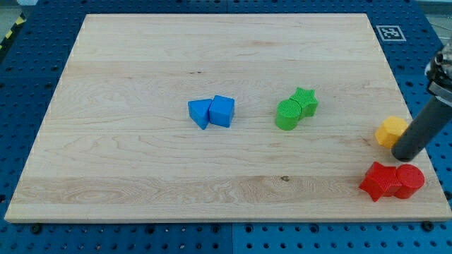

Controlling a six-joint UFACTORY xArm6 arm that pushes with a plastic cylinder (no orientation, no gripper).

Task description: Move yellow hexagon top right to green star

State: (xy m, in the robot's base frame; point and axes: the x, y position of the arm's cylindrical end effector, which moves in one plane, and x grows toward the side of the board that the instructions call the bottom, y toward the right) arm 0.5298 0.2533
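The yellow hexagon (390, 131) lies near the board's right edge. My tip (405, 156) stands just to its lower right, touching or almost touching it. The green star (306, 101) lies right of the board's middle, far to the hexagon's upper left, pressed against a green cylinder (288, 115) at its lower left.
A red star (378, 181) and a red cylinder (409, 180) sit together just below my tip, at the board's bottom right. A blue triangle (200, 113) and a blue cube (222, 111) touch near the middle. The wooden board (127, 176) lies on a blue pegboard.
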